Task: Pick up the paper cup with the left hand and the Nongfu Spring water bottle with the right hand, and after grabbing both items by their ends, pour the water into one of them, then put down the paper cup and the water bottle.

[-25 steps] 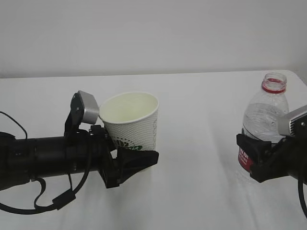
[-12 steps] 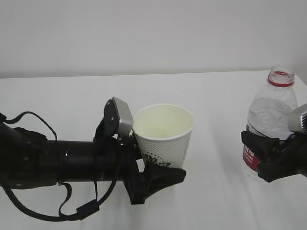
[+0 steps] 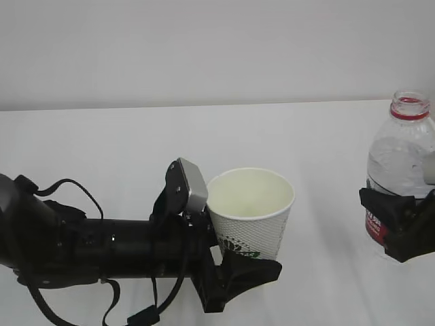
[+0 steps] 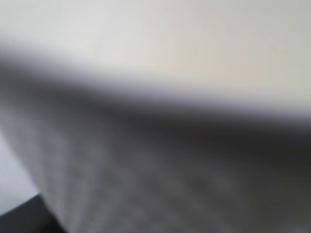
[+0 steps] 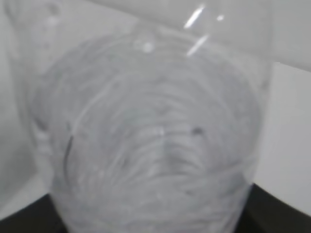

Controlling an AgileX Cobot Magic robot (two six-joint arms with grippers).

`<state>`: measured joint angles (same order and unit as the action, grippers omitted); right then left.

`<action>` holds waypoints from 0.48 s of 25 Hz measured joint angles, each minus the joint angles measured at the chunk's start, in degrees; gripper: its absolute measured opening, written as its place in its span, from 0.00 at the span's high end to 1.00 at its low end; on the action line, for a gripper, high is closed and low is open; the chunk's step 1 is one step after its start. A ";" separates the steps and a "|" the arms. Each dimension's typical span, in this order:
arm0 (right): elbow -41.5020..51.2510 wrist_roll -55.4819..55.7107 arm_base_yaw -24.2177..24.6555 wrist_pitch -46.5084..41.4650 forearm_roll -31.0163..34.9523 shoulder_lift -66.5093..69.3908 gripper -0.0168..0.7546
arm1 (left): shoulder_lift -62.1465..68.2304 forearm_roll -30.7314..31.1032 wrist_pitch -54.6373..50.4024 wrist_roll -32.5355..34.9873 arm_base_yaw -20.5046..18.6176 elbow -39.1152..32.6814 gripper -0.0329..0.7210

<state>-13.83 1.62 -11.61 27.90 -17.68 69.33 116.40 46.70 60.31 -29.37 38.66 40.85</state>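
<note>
Both items are gripped and lifted off the white counter [image 3: 102, 146], so pouring comes next. The left end effector [image 3: 238, 272] clamps the paper cup [image 3: 250, 210] near its base, upright, at centre. The right end effector [image 3: 397, 227] grips the Nongfu Spring water bottle [image 3: 402, 170] at 3 o'clock, upright, well apart. Next: bring the bottle mouth over the cup and tilt.
</note>
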 joint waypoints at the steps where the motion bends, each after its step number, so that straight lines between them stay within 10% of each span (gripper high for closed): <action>1: -0.33 0.00 0.00 -1.11 -0.55 -0.24 0.40 | 0.47 -0.15 0.29 0.44 0.25 0.00 0.26; 12: -4.35 -0.22 0.00 -7.40 -5.66 -0.70 0.40 | 3.53 -3.31 4.18 2.67 1.96 3.11 0.26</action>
<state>-18.18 1.40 -11.61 20.50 -23.34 68.63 119.93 43.38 64.50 -26.70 40.61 43.96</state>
